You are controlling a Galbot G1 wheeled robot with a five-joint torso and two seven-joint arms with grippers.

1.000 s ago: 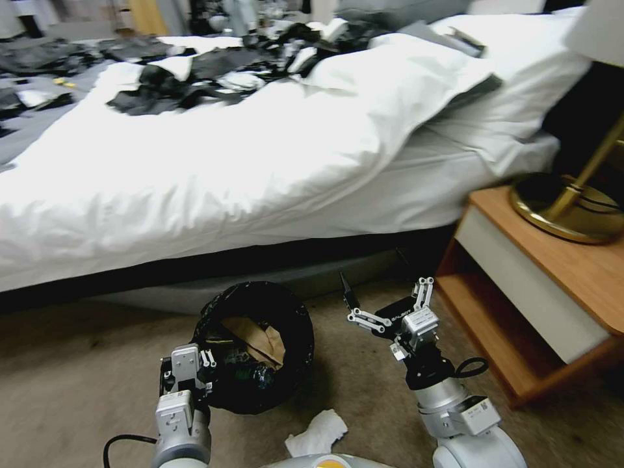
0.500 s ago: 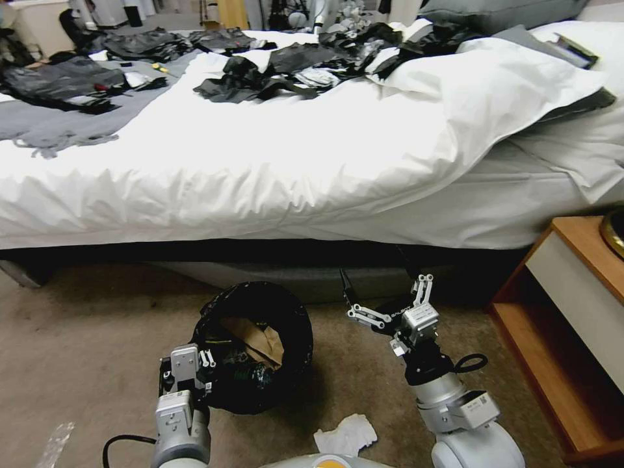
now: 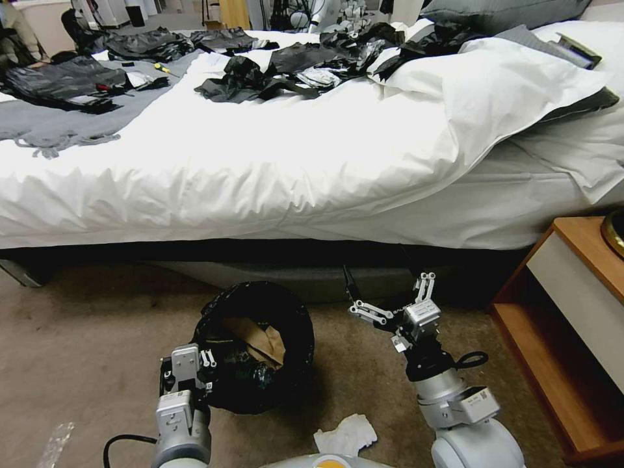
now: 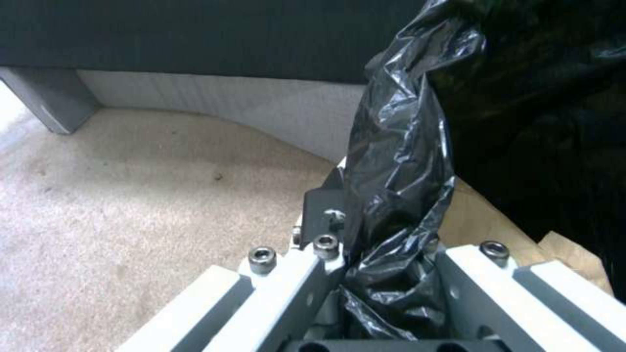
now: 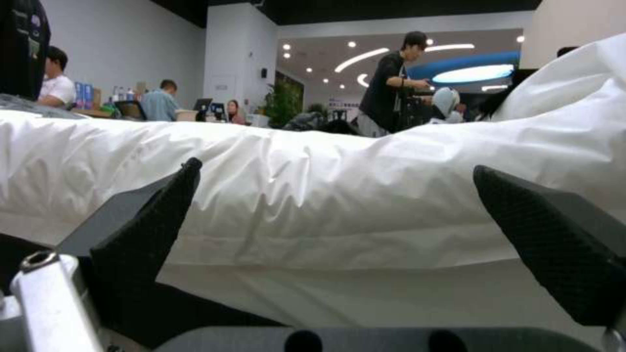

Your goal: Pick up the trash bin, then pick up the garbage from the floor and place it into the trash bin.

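Observation:
The trash bin [image 3: 260, 305], lined with a crinkly black bag, hangs just above the carpet in front of the bed. My left gripper [image 3: 198, 364] is shut on its left rim; the left wrist view shows the black bag [image 4: 398, 195] pinched between the fingers [image 4: 326, 220]. A brown paper bag [image 3: 260, 338] and other garbage lie inside the bin. A crumpled white tissue [image 3: 346, 434] lies on the floor near my base. My right gripper [image 3: 389, 286] hovers open to the right of the bin, facing the bed, with nothing between its pads [image 5: 146, 230].
The bed [image 3: 292, 169] with its white duvet runs across the view, black bags strewn on top. A wooden nightstand [image 3: 572, 305] stands at the right. A clear wrapper [image 3: 55, 442] lies on the carpet at the lower left. Open carpet spreads to the left.
The head view has swung left since a second ago, so most of the lamp has left the picture. Both arms keep their pose, and the bin stays in the left gripper.

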